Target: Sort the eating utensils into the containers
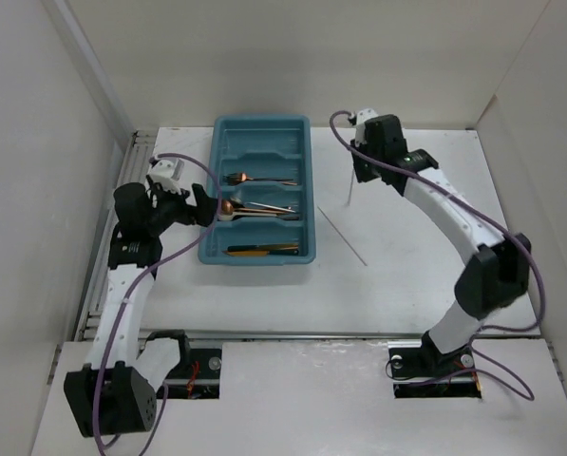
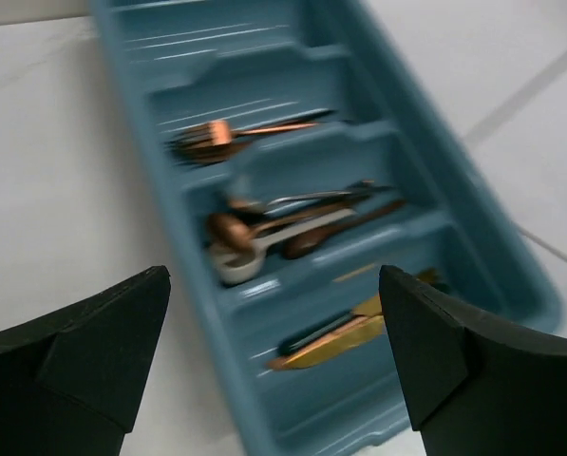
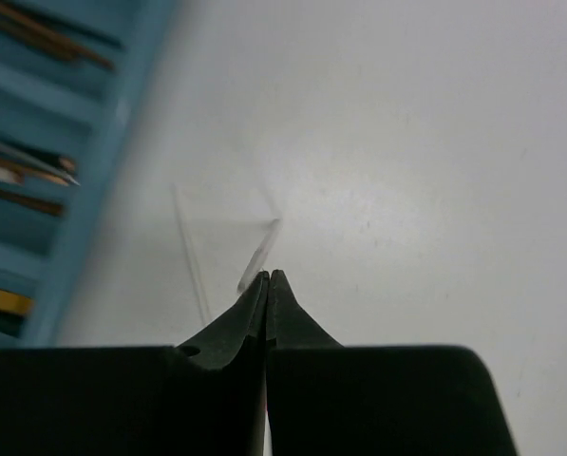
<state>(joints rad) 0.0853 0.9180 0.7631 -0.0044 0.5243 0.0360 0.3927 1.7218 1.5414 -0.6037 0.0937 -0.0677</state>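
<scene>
Left pincer [image 2: 274, 294] – released, fingers wide, hovering above the near-left rim of the teal tray [image 1: 262, 122]. Nothing is between its fingers.

Directly below and ahead of it are the tray's crosswise slots. The nearest holds gold and black knives [image 1: 262, 250], the next spoons [image 1: 234, 209], and the one beyond that a copper fork [image 1: 240, 178]. The farthest slot looks bare from above, though pale streaks in the wrist view may be thin pieces or only glare; cannot tell.

Right of the tray, a second chopstick [image 1: 343, 237] lies loose on the table [image 1: 416, 275], running diagonally. It is below and to the left of the right pincer and apart from the tray wall.

Right pincer [image 3: 268, 275] – clenched, apparently on a silver chopstick [image 3: 257, 255] that juts out from its tips and hangs steeply toward the table.

Key relation: the tray lies to this pincer's left, and the right arm is plainly the carrier. The held stick's long axis is close to upright while the slots run flat and crosswise, so it likely needs levelling along a slot. The left pincer over the tray's left side may crowd the drop.
</scene>
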